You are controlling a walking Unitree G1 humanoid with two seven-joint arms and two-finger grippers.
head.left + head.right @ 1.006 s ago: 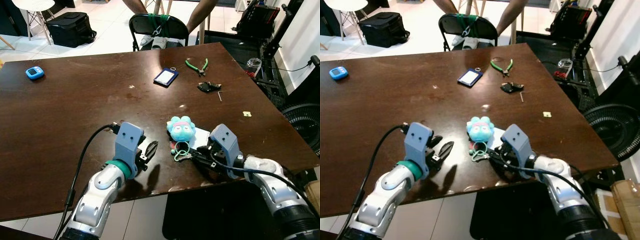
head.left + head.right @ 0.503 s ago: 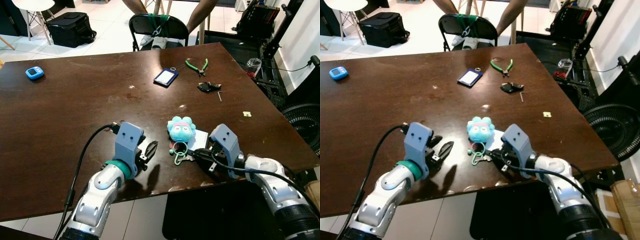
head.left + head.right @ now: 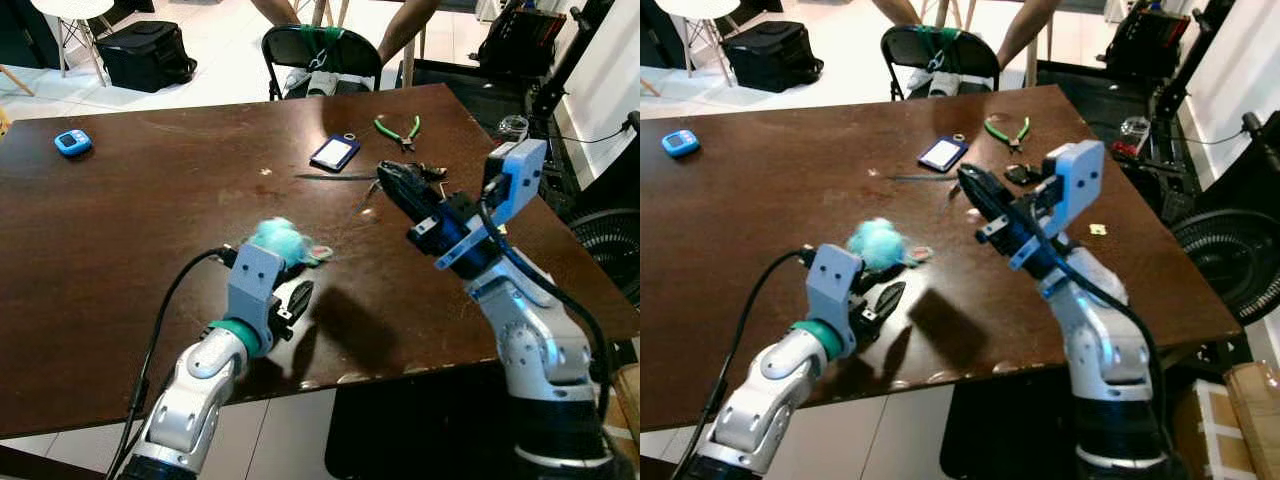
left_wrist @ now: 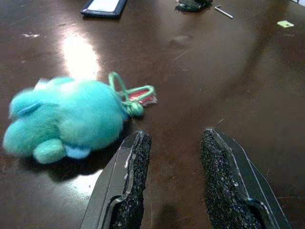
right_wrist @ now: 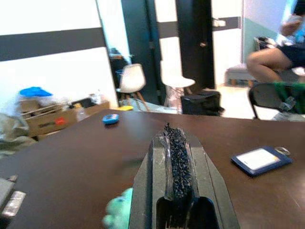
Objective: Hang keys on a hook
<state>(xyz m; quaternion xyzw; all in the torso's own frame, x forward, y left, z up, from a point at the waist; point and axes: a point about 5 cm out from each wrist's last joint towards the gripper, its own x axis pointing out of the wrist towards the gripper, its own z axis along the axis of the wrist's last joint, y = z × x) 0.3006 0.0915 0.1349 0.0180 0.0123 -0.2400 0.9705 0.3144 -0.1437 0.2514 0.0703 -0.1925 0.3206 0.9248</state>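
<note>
There is a teal plush keychain with a green loop and a red tag. It lies blurred on the brown table, just ahead of my left gripper. That gripper hovers low over the table and is open, with the plush beside one of its fingertips and nothing between them. My right gripper is raised above the table's right half, its fingers closed on a thin, flat card seen edge-on. In the right wrist view the plush shows below the shut fingers.
A blue card holder, green pliers and a small black object lie at the far right of the table. A blue timer sits far left. A black chair and a person's legs stand beyond the far edge.
My right gripper has risen off the table and swung toward the far side, closed on a thin card and without the keychain. The plush keychain has moved left to just ahead of my left gripper.
</note>
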